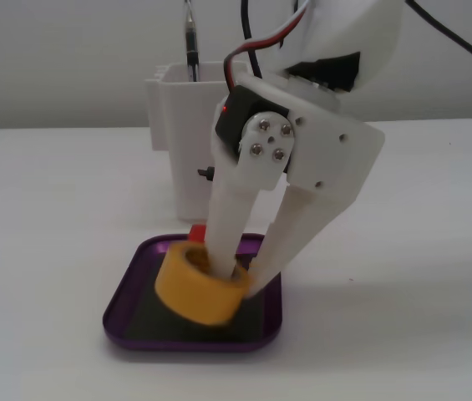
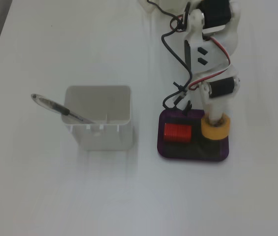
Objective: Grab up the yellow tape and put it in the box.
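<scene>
In a fixed view from the front, the hand [image 1: 240, 271] comes down from above into the box [image 1: 131, 288], and it grasps the tape [image 1: 200, 284]: one finger goes through the hole of the roll and the other finger presses on its outer wall at the right, so the ring wall is pinched between them. The tape is tilted, its hole turned up toward the hand, and its low edge seems to rest on the dark floor of the box, though contact is not clear. A red block [image 1: 197, 230] shows only as a small corner behind the finger. A white container [image 1: 177, 125] with a pen [image 1: 190, 42] stands behind, on the table [image 1: 419, 292]. In a fixed view from above, the tape [image 2: 216, 130] sits in the right part of the box [image 2: 193, 153], directly under the hand [image 2: 217, 117], and the block [image 2: 177, 132] lies in the left part, apart from it. The container [image 2: 99, 118] is well left of the box. I judge the next move is only to release the fingers and lift straight up, because the tape is already inside the rim.
</scene>
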Robot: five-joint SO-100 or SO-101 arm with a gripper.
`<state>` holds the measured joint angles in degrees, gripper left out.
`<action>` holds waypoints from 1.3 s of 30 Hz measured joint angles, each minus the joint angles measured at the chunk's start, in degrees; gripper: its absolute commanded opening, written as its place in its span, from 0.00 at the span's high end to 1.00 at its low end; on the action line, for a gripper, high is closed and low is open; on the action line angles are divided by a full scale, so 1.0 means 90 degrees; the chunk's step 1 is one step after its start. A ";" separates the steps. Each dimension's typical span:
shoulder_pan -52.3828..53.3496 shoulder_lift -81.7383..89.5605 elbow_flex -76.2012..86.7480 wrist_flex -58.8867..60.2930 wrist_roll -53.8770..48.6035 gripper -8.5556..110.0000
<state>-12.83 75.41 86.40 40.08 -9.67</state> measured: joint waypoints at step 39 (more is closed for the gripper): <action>0.1016 0.8975 0.3408 0.4512 0.0322 0.81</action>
<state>-3.69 156.18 117.07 80.68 -6.77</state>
